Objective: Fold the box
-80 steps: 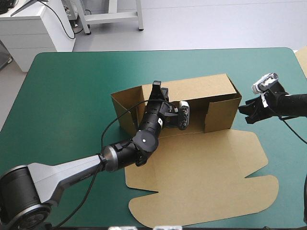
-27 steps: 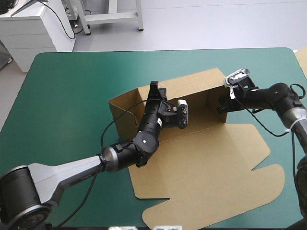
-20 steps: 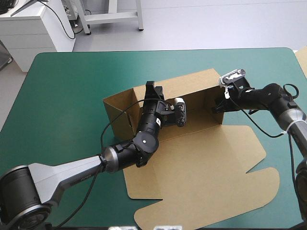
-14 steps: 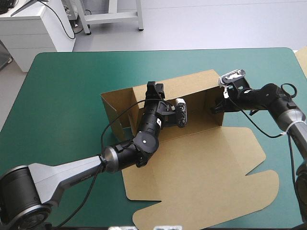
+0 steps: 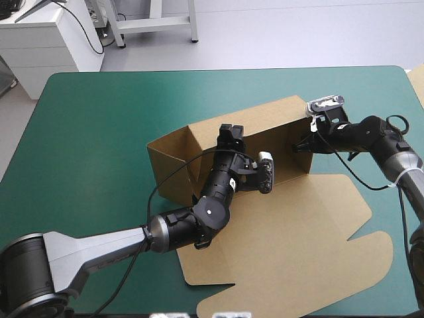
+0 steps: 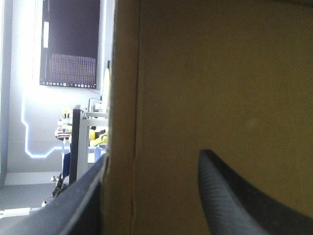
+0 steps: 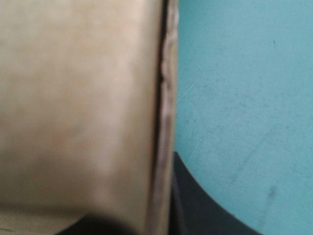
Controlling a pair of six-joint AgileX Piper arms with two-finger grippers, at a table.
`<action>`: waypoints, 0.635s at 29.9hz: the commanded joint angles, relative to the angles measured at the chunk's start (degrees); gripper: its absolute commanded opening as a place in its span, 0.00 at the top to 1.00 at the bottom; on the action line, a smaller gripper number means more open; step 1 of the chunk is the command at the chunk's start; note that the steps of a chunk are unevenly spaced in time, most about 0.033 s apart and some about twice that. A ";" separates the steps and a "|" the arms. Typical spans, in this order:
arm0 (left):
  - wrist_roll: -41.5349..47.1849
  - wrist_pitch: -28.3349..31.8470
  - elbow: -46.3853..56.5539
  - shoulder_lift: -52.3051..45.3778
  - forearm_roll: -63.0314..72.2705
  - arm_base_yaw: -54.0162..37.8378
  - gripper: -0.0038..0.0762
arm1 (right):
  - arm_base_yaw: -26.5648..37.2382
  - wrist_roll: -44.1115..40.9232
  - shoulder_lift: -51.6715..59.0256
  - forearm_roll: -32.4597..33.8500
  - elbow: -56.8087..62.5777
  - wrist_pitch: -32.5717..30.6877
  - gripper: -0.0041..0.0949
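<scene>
The brown box (image 5: pixel 271 118) stands on the teal-green cover (image 5: pixel 99 119) with its back and end walls raised. Its wide lid sheet (image 5: pixel 298 232) lies flat toward the near edge. My left gripper (image 5: pixel 232 132) is at the top of the back wall, inside the tray. In the left wrist view it (image 6: pixel 151 159) is open and straddles the edge of the board (image 6: pixel 220 73), one finger on each side. My right gripper (image 5: pixel 301 146) is at the box's right end wall. In the right wrist view it (image 7: pixel 164 186) is shut on that wall's edge (image 7: pixel 73 98).
A pale sheet's corner (image 5: pixel 417 79) shows at the table's right edge. The lid sheet reaches close to the near edge. The cover (image 7: pixel 234 73) lies just outside the right end wall.
My right gripper came in from the right and took hold of the right end wall. My left gripper opened and slid right along the back wall. The box shifted and turned a little.
</scene>
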State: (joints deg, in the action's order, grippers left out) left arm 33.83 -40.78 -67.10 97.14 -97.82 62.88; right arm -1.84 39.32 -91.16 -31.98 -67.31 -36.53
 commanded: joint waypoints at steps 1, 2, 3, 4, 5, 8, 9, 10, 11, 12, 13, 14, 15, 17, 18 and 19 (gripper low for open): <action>0.66 -2.69 -1.47 -4.57 -4.72 2.43 0.49 | 0.10 -1.85 1.42 1.74 -0.35 -6.01 0.96; 0.66 -2.69 -1.47 -5.07 -4.72 2.94 0.49 | 0.10 -1.97 1.42 1.74 -0.35 -6.01 0.96; 0.66 -2.84 -1.47 -5.78 -4.72 3.40 0.49 | 0.10 -2.34 1.42 1.74 -0.35 -6.16 0.96; 0.66 -2.98 -1.47 -6.36 -4.72 3.75 0.50 | 0.10 -2.94 1.42 1.74 -0.35 -6.16 0.96; 0.66 -2.98 -1.47 -6.91 -4.72 4.11 0.50 | 0.10 -3.18 1.42 1.74 -0.35 -6.27 0.96; 0.66 -4.82 -1.47 -8.52 -4.72 4.82 0.60 | 0.10 -3.62 1.42 1.74 -0.35 -7.11 0.96; 0.66 -5.80 -1.47 -9.38 -4.72 4.82 0.69 | 0.10 -3.62 1.42 1.74 -0.35 -7.37 0.96; 0.66 -6.17 -1.47 -10.01 -4.72 4.82 0.78 | 0.10 -3.62 1.52 1.74 -0.35 -7.32 0.96; 0.66 -6.65 -1.47 -10.75 -4.61 4.82 0.86 | 0.10 -3.79 1.53 1.74 -0.35 -7.32 0.96; 0.66 -6.92 -1.47 -11.77 -4.61 4.82 0.96 | 0.10 -4.08 1.78 1.74 -0.35 -7.32 0.96; 0.66 -7.08 -1.47 -12.89 -4.51 4.82 0.95 | 0.10 -4.26 1.96 1.74 -0.35 -7.32 0.96; 0.66 -7.08 -1.47 -14.12 -4.36 4.82 0.95 | 0.10 -4.53 2.20 1.74 -0.35 -7.32 0.96; 0.66 -7.08 -1.47 -15.40 -4.24 4.82 0.95 | 0.10 -4.67 2.70 1.74 -0.35 -7.32 0.96; 0.66 -7.08 -1.47 -17.65 -3.98 4.70 0.95 | 0.10 -5.75 3.74 1.74 -0.35 -7.48 0.96; 0.66 -7.22 -1.47 -18.83 -3.98 4.57 0.95 | 0.10 -6.28 4.31 1.74 -0.35 -7.75 0.96; 0.66 -7.54 -1.47 -19.96 -3.87 4.57 0.95 | 0.10 -6.70 5.03 1.74 -0.35 -8.20 0.96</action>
State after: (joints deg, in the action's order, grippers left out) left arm 33.83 -45.86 -67.04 82.22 -97.38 67.22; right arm -1.84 34.65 -89.45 -30.49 -67.25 -38.92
